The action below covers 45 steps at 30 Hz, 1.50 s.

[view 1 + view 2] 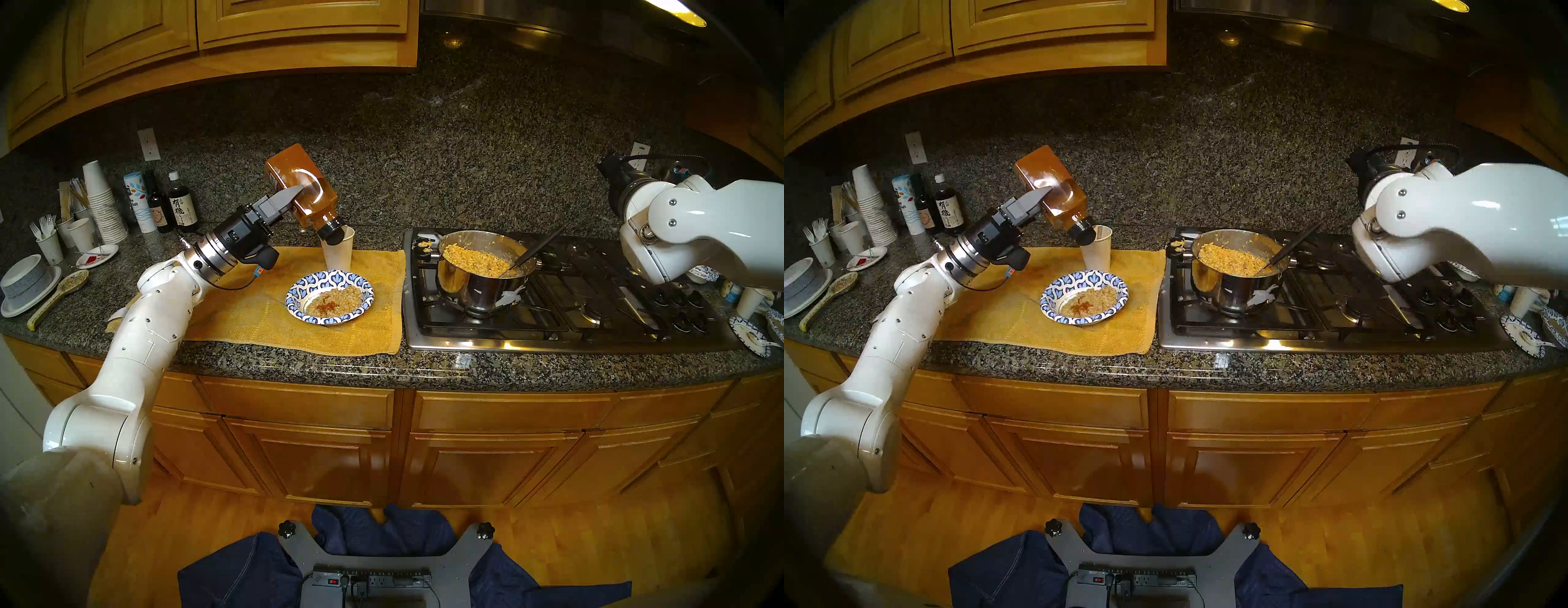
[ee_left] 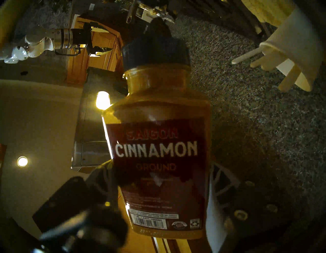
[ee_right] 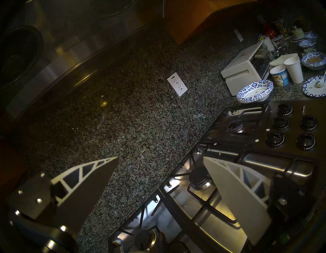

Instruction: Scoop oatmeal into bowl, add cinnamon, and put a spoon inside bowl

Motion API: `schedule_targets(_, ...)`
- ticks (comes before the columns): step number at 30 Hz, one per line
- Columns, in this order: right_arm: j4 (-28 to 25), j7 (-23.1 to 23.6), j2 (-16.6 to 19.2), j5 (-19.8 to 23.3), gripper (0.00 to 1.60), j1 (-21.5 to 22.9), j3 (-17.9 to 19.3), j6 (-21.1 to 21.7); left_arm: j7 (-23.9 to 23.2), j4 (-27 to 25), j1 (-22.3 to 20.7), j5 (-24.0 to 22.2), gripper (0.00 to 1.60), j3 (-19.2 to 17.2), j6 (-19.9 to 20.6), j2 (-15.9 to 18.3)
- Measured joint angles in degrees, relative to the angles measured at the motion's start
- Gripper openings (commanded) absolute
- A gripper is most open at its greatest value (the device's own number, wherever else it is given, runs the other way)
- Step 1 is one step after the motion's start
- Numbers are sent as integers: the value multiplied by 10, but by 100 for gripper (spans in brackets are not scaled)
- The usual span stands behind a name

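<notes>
Glossy white arm (image 1: pixel 140 339) shells dotted with small screws end in ribbed silver wrist collars (image 1: pixel 212 252) and black housings trailing thin black cables; grey wedge fingers (image 3: pixel 236 199) carry white latticed backs.

Speckled granite tabletop (image 1: pixel 424 361) w/ yellow cloth (image 1: pixel 263 314) spread near front edge. White paper cup (image 1: pixel 339 250) upright at cloth's back edge. Steel pot (image 1: pixel 479 276) on gas cooktop (image 1: pixel 594 314), black-handled serving spoon (image 1: pixel 539 248) leaning inside. Far left: cup stack (image 1: pixel 104 204), two dark sauce bottles (image 1: pixel 169 208), salt canister (image 1: pixel 140 204), plastic forks in cup (image 1: pixel 44 237), stacked grey-white bowls (image 1: pixel 25 282), speckled ceramic spoon (image 1: pixel 59 297). Wall outlet (image 3: pixel 177 84) on backsplash; toaster oven (image 3: pixel 247 68) beyond cooktop knobs.
</notes>
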Motion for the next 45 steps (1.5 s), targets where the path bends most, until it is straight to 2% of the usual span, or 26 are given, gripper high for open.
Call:
schedule_targets(7, 0, 0, 0, -2, 160, 0, 0, 0, -6, -2, 44, 44, 0, 22, -13, 28)
schedule_targets(13, 0, 0, 0, -3, 160, 0, 1, 0, -6, -3, 65, 52, 0, 16, -18, 36)
schedule_targets(30, 0, 0, 0, 4, 160, 0, -1, 0, -19, -22, 27, 30, 0, -30, -24, 3)
schedule_targets(35, 0, 0, 0, 0, 160, 0, 0, 0, -21, -27, 36, 33, 0, -28, -40, 6)
schedule_targets(40, 0, 0, 0, -3, 160, 0, 1, 0, -20, -31, 66, 31, 0, -34, -48, 10)
schedule_targets(45, 0, 1, 1, -1, 160, 0, 0, 0, -28, -34, 71, 24, 0, -48, -49, -6)
